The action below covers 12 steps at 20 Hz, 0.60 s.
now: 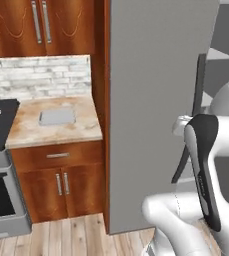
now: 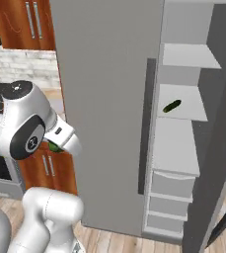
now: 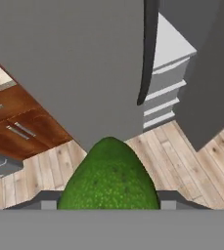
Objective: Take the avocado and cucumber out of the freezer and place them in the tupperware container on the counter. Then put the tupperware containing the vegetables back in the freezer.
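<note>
The freezer [image 2: 109,108] stands with its right door swung open, pale shelves showing. Left of it, the counter [image 1: 31,127] carries the tupperware container [image 1: 57,117] near the back wall. The cucumber [image 2: 171,105] lies on a middle freezer shelf. The pincer [image 3: 108,202] grips the avocado [image 3: 108,178], held above the wooden floor [image 3: 182,161].

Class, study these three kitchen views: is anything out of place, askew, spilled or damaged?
Nothing is spilled or damaged. The freezer stands open with the cucumber lying slantwise on a shelf. The gripper is closed on the avocado above the wooden floor, while the tupperware container sits empty on the counter.
</note>
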{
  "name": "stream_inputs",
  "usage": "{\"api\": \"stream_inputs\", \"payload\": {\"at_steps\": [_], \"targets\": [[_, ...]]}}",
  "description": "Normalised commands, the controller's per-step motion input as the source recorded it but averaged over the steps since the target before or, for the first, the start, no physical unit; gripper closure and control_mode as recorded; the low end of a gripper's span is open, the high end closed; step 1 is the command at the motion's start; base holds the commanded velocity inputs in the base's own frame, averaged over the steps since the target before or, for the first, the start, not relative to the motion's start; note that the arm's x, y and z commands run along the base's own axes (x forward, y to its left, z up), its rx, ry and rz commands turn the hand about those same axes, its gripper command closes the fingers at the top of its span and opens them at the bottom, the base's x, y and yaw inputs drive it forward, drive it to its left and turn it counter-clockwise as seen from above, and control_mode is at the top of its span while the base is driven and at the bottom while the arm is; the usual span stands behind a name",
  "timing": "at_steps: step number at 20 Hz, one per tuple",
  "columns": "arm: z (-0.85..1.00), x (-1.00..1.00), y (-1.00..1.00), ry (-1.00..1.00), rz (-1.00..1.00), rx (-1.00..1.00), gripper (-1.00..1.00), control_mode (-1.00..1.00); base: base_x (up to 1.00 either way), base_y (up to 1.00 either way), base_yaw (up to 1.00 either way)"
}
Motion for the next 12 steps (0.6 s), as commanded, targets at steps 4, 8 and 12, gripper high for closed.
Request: {"api": "stream_inputs", "payload": {"at_steps": [4,8,12], "targets": [[0.0,0.0,0.0,0.0,0.0,0.0,1.0,1.0,0.16,1.0,0.0],[0.0,0.0,0.0,0.0,0.0,0.0,1.0,1.0,0.34,1.0,-0.01],[0.0,0.0,0.0,0.0,0.0,0.0,1.0,1.0,0.61,1.0,-0.04]]}}
